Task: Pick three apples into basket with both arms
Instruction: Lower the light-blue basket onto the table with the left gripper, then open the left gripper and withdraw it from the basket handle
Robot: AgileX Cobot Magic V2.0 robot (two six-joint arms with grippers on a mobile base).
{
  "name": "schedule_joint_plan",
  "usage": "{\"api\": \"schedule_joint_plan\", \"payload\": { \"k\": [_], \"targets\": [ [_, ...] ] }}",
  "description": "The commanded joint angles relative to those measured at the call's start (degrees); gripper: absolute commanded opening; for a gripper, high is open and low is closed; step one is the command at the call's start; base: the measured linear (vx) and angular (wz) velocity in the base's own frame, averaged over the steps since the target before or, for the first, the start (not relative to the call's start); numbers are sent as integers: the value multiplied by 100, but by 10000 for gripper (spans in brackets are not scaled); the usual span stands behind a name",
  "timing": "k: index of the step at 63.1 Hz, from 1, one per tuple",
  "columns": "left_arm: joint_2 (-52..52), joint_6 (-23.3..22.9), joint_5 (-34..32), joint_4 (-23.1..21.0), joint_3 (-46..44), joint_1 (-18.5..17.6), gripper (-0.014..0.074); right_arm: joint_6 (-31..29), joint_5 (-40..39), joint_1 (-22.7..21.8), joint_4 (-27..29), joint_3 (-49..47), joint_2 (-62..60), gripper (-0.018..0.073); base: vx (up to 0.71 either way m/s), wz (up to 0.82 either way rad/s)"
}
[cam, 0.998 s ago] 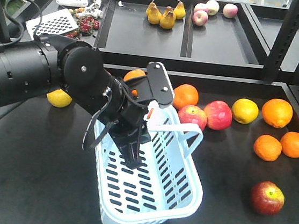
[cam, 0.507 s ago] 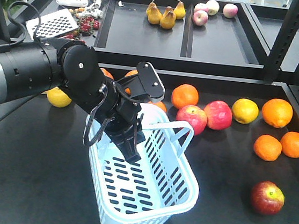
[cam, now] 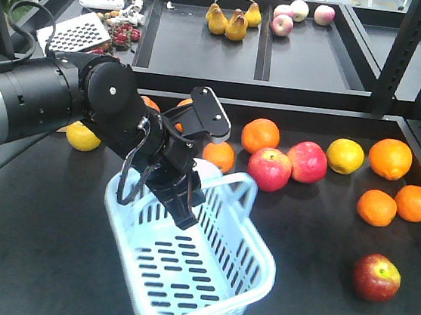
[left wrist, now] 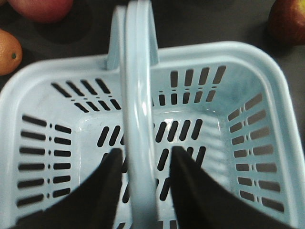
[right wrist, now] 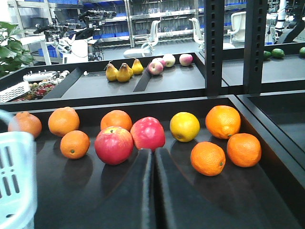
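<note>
Basket (left wrist: 209,46) | left gripper (left wrist: 144,153) opening around its handle (left wrist: 138,71) | right gripper (right wrist: 153,157) pressed closed, empty

A lab dressed as a fruit stall: black display trays (cam: 192,49), shelved blue bins (right wrist: 114,34), office chairs (right wrist: 153,33) behind.

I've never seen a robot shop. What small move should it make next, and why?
Probably finish letting go of the basket: the left gripper is opening around its handle, the basket is empty, and the apples lie apart from it.
</note>
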Motion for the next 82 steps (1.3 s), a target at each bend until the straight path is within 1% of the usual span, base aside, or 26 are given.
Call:
{"api": "schedule_joint_plan", "payload": {
  "k": [1, 5, 9, 15, 23, 30, 36, 40, 46, 55, 60, 62, 66, 70, 74, 82],
  "targets": [
    [-296, -193, -154, 13, -213, 6, 388, -22, -444, -42, -71, 77, -79, -4, 0, 0],
    [-340, -369, -105, 186, -219, 6, 427, -22, -444, -42, -71, 77, -79, -4, 0, 0],
    [-421, -477, 0, 347, -219, 6, 444, -22, -444, -42, -71, 77, -79, -4, 0, 0],
    [-605, -574, 204, 575, -219, 6, 447, -22, -444, -42, -71, 77, -79, -4, 0, 0],
    [-985, -758, 514, 766, -219, 6, 447, -22, -444, -42, -71, 77, -79, -4, 0, 0],
    [-1379, -1103, 850, 913, -219, 6, 446, -22, -444, -42, -71, 77, -79, -4, 0, 0],
    [-1743, -1433, 1215, 957, -213, 6, 438, -22, -444, -42, -71, 77, -79, -4, 0, 0],
    [-2015, -1593, 1437, 957, -213, 6, 411, -22, -444, -42, -71, 77, -79, -4, 0, 0],
    [-2420, -1739, 1513, 940, -213, 6, 332, -22, -444, -42, -71, 77, -79, -4, 0, 0],
    [-3056, -1806, 1475, 866, -193, 6, 141, -22, -444, -42, -71, 77, -79, -4, 0, 0],
    [-3461, -1915, 1366, 766, -32, 6, 22, -22, -444, -42, -71, 77, -79, -4, 0, 0],
    [-3649, -1915, 1271, 673, 109, 6, -9, -22, -444, -42, -71, 77, -79, -4, 0, 0],
    [-4057, -1915, 1019, 459, 479, 6, -8, -22, -444, -42, -71, 77, -79, -4, 0, 0],
    [-4489, -1909, 633, 178, 1044, 6, -8, -22, -444, -42, -71, 77, -79, -4, 0, 0],
    [-4935, -1898, 168, -35, 1745, 6, -8, -22, -444, -42, -71, 77, -79, -4, 0, 0],
    [-5767, -1904, -818, -321, 3333, 6, -7, -22, -444, -42, -71, 77, -79, -4, 0, 0]
  ]
}}
